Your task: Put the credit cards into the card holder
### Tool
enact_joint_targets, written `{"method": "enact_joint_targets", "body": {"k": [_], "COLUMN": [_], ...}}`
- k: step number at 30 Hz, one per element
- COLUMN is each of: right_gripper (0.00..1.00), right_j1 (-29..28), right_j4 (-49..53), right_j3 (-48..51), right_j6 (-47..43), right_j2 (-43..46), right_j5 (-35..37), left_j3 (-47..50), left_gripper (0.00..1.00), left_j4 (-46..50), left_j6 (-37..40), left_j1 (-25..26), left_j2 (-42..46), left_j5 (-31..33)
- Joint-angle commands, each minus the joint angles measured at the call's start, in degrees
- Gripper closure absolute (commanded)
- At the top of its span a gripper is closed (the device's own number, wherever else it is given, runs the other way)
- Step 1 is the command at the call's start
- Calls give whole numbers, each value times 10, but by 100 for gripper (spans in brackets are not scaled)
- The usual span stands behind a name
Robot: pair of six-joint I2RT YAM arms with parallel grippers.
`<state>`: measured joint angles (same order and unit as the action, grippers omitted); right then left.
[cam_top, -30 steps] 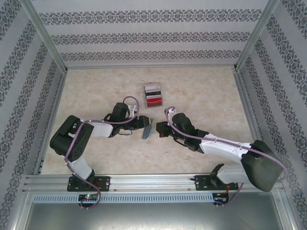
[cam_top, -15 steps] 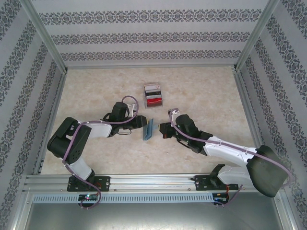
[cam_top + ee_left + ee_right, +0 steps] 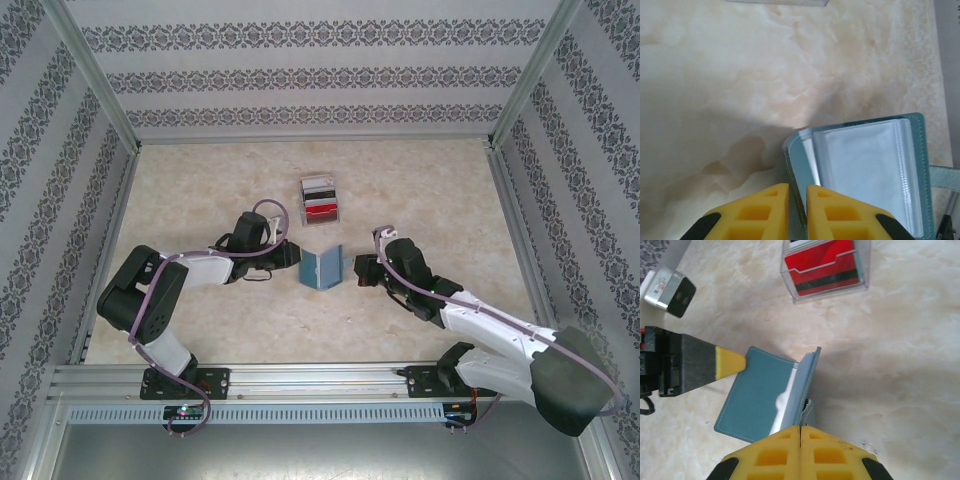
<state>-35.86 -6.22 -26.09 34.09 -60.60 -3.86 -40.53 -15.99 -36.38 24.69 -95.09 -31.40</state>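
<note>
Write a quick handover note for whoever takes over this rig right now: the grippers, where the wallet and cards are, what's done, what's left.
Left gripper: shut on the edge of one cover of the card holder.
Right gripper: shut, apparently pinching the flap on the holder's opposite side.
The holder is spread open between the two arms, just above the table. Its clear inner leaves show and I see no card in them.
Credit cards: standing in the clear stand, beyond the holder.
Done: holder opened.
Left: take each card from the stand and slide it into the holder.
</note>
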Motion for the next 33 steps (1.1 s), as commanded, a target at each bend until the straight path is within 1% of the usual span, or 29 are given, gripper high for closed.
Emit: {"method": "enact_joint_targets", "body": {"k": [1,2,4,6,7,9,10,12,15,19,22,30,33], "right_gripper": [100,100,93,84,81,67,65,64,65,65,64,62,59], "right_j1": [12,17,31,42,43,43,43,43,44,47,48,56,56], "right_j4": [25,27,25,16,14,9,11,18,20,5,8,-9,-23], "right_j3": [12,14,16,15,12,3,-3,-24,-45,-56,-68,-69,-67], "right_j6": [-15,-15,-12,-4,-3,-2,-2,1,9,20,22,33,44], "right_j2": [11,4,-17,-46,-57,-90,-107,-144,-184,-218,-231,-243,-249], "right_j5": [10,9,-7,-29,-37,-60,-67,-79,-90,-102,-129,-162,-171], "left_j3": [-6,-8,-11,-14,-14,-15,-15,-17,-19,-22,-23,-24,-24], "left_gripper": [85,86,89,91,92,92,92,94,94,96,96,96,96], "left_j4": [30,29,24,19,18,15,14,16,26,33,39,27,25], "left_j6": [17,15,10,9,7,5,4,6,9,10,13,0,-2], "left_j1": [0,1,0,0,0,0,1,1,1,0,0,-1,-3], "left_j2": [-7,-12,-22,-30,-34,-38,-38,-38,-39,-41,-40,-59,-62], "left_j5": [14,10,-3,-13,-15,-19,-22,-25,-17,-18,-7,-16,-18]}}
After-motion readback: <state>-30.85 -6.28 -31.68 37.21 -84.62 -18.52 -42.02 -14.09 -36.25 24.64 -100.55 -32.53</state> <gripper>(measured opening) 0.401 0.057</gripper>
